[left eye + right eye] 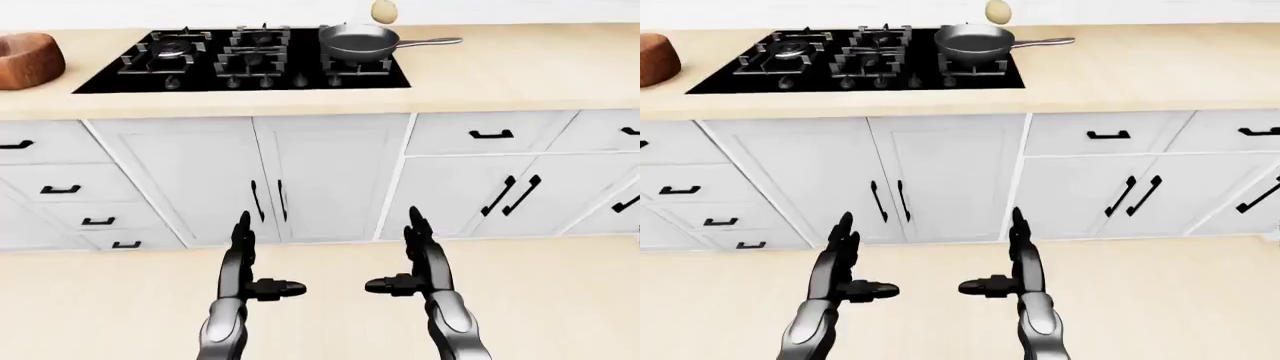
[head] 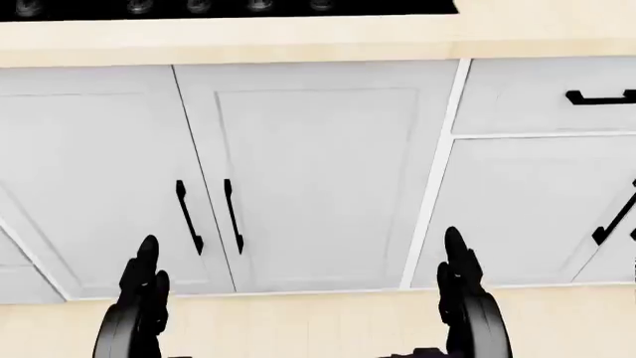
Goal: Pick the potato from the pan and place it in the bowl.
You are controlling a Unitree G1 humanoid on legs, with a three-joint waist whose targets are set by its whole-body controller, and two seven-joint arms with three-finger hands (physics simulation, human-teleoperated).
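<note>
Currently approach phase, nothing grasped, both hands low by the cabinet doors.
Left hand (image 1: 245,281) and right hand (image 1: 425,279) empty, fingers spread apart. Potato (image 1: 384,10) shows just above the pan (image 1: 358,42) on the stove (image 1: 240,60); bowl (image 1: 28,60) well left on the counter (image 1: 520,71). Probably best: step closer, raise right hand, descend straight over potato, avoid pan handle.

No readable text, labels, brands or numbers on any surface in any view.
</note>
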